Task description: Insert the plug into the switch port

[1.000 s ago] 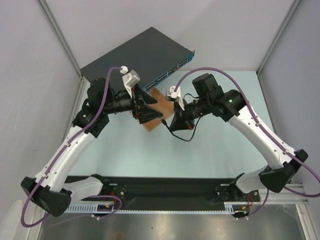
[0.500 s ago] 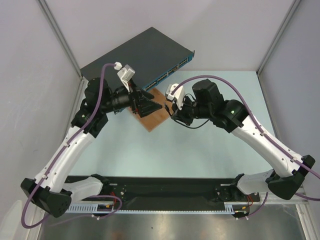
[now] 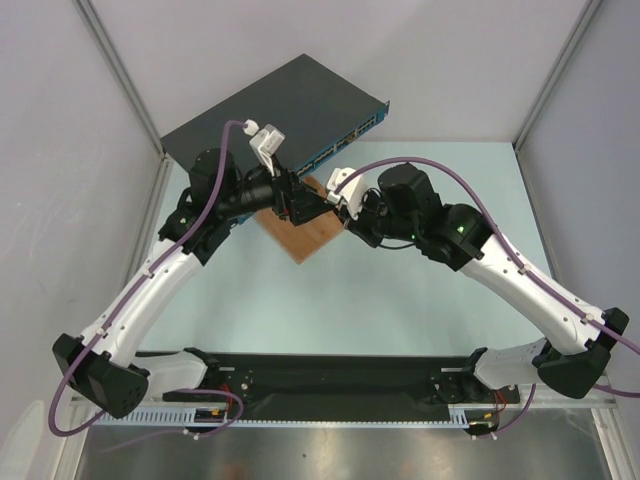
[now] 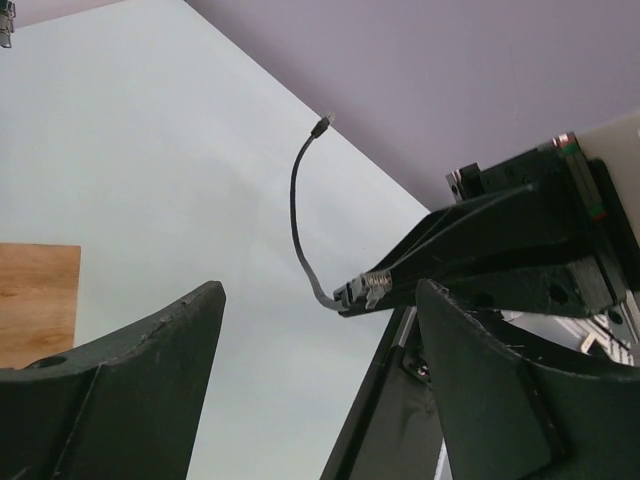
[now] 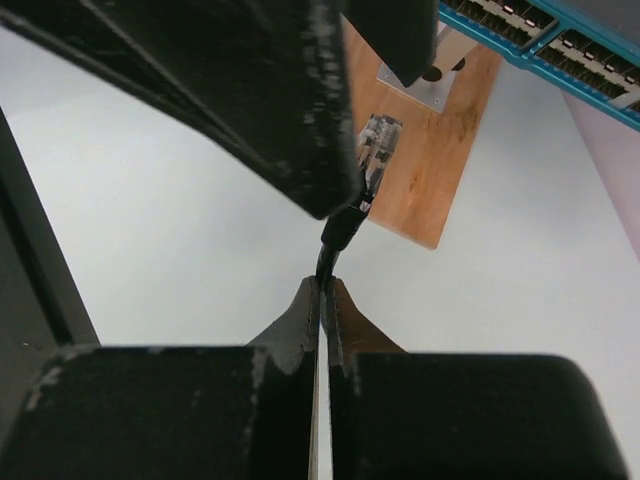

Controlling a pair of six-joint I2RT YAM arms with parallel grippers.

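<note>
My right gripper point(image 5: 325, 285) is shut on the thin black cable point(image 5: 338, 238) just behind the plug point(image 5: 378, 148). The plug, with its clear tip, sticks out past the fingertips towards the wooden board. My left gripper point(image 4: 320, 290) is open. In the left wrist view the plug point(image 4: 368, 289) shows between its two fingers, a little beyond them; the cable point(image 4: 297, 205) curls away to its free end. In the top view both grippers, left point(image 3: 318, 208) and right point(image 3: 342, 214), meet above the board, short of the switch point(image 3: 270, 100) and its teal port strip point(image 3: 340, 146). The ports also show in the right wrist view point(image 5: 590, 50).
A brown wooden board point(image 3: 300, 238) with a grey metal piece point(image 5: 425, 80) lies in front of the switch, under both grippers. Grey walls point(image 3: 100, 230) close in the table on the left, back and right. One left finger point(image 5: 270, 110) hangs close over the plug.
Both grippers have moved towards each other and towards the switch. My right gripper has carried the plug level towards the switch, and the left gripper has moved the same way.
</note>
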